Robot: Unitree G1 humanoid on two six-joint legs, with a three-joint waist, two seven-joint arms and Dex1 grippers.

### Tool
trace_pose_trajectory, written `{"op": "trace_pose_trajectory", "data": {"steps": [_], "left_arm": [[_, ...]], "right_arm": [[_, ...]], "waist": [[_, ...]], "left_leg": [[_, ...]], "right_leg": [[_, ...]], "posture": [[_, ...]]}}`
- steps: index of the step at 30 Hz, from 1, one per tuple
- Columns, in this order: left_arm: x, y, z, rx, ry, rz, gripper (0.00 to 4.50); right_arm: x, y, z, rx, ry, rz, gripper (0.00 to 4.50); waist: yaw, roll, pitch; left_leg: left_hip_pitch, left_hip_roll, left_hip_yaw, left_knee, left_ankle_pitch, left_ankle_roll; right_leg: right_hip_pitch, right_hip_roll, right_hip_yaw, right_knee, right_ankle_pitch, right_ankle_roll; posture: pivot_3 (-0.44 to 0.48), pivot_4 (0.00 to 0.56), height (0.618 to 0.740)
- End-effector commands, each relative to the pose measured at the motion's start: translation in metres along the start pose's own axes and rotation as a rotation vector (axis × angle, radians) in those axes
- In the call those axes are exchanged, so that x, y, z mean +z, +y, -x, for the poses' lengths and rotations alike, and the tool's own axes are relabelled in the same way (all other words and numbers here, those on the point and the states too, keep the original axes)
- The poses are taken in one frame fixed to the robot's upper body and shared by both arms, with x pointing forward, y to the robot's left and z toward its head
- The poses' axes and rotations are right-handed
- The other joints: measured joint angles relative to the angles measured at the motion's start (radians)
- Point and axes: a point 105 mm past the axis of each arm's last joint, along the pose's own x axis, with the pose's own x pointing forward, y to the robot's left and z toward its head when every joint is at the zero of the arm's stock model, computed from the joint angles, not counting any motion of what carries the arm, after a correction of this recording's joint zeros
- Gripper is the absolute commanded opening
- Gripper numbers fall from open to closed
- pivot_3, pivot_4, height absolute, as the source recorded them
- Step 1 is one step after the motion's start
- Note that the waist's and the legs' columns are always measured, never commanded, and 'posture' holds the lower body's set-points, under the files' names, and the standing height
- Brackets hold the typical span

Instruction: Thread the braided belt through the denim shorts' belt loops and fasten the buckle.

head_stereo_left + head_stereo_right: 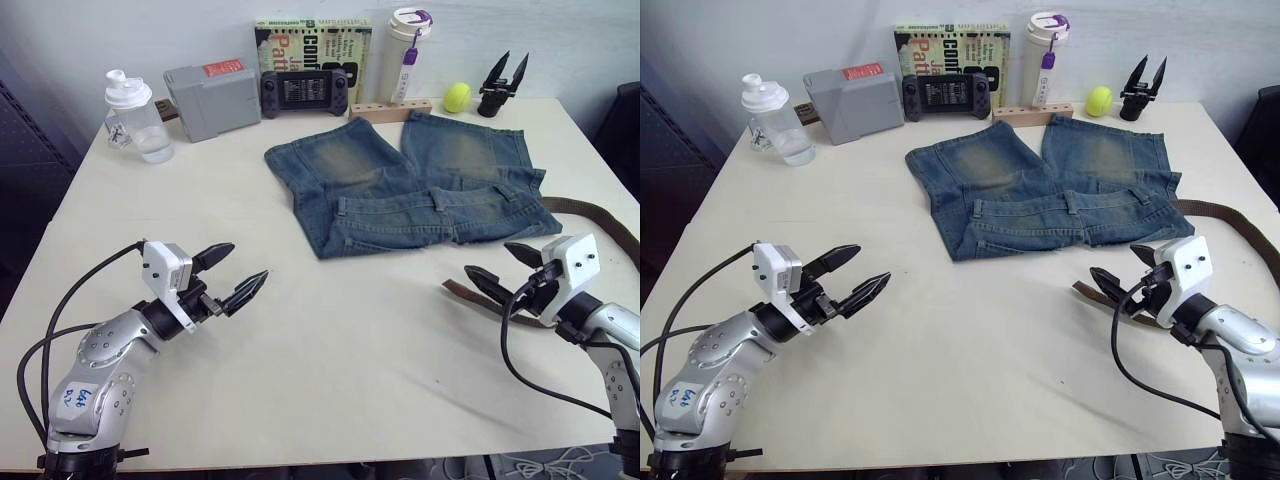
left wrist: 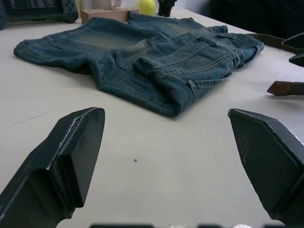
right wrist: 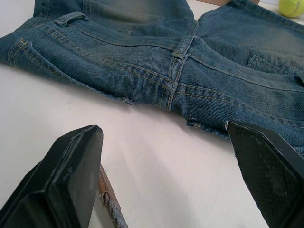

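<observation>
The denim shorts (image 1: 410,185) lie flat at the middle back of the table, with the waistband facing me. Belt loops (image 3: 183,47) cross the waistband. The braided belt (image 1: 600,215) runs from the shorts' right side off towards the table's right edge. Its dark leather tip (image 1: 462,292) lies on the table in front of the shorts. My right gripper (image 1: 492,262) stands open just above that tip, which shows beside one finger (image 3: 71,180) in the right wrist view. My left gripper (image 1: 248,262) is open and empty, well left of the shorts. The buckle is out of view.
Along the back edge stand a shaker bottle (image 1: 135,115), a grey box (image 1: 212,98), a handheld game console (image 1: 304,92), a book (image 1: 312,45), a tumbler (image 1: 405,55), a wooden block (image 1: 390,110), a tennis ball (image 1: 457,97) and a spare black gripper (image 1: 500,88).
</observation>
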Motion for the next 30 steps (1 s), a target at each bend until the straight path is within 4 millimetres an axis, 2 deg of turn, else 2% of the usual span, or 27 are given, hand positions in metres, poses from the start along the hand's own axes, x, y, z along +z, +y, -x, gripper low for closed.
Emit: {"op": "trace_pose_trajectory", "data": {"steps": [1, 18, 22, 26, 30], "left_arm": [[0.014, -0.006, -0.001, -0.031, -0.053, -0.033, 4.50], [0.010, -0.003, 0.000, -0.052, -0.050, -0.029, 4.50], [0.007, -0.004, -0.002, -0.104, -0.029, -0.058, 4.50], [0.002, -0.017, -0.005, -0.222, 0.017, -0.090, 4.50], [0.003, -0.038, -0.007, -0.337, 0.018, -0.065, 4.50]], "right_arm": [[0.006, -0.001, -0.002, 0.000, -0.032, 0.003, 4.42], [0.004, -0.002, -0.002, -0.012, -0.043, -0.008, 4.42], [0.005, -0.004, -0.001, 0.016, -0.033, -0.025, 4.42], [0.011, -0.003, 0.002, 0.118, -0.008, -0.046, 4.42], [0.004, -0.005, 0.016, 0.292, 0.148, -0.031, 4.42]], "waist": [[0.000, 0.000, 0.000], [0.000, 0.000, 0.000], [0.000, 0.000, 0.000], [-0.001, 0.000, 0.000], [0.001, 0.002, 0.001]], "left_leg": [[0.000, 0.000, 0.000, 0.000, 0.000, 0.000], [0.000, 0.000, 0.000, 0.000, 0.000, 0.000], [0.000, 0.000, 0.000, 0.000, 0.000, 0.000], [0.000, -0.001, 0.001, 0.000, 0.000, 0.000], [0.000, 0.000, 0.001, 0.000, 0.000, 0.000]], "right_leg": [[0.000, 0.000, 0.000, 0.000, 0.000, 0.000], [0.000, 0.000, 0.000, 0.000, 0.000, 0.000], [0.000, 0.000, 0.000, 0.000, 0.000, 0.000], [0.000, 0.000, 0.000, 0.000, 0.000, 0.000], [0.000, 0.000, 0.000, -0.001, 0.000, 0.000]], "posture": [[0.000, 0.150, 0.726], [0.000, 0.150, 0.726], [0.000, 0.150, 0.726], [0.000, 0.150, 0.726], [0.000, 0.150, 0.726]]}}
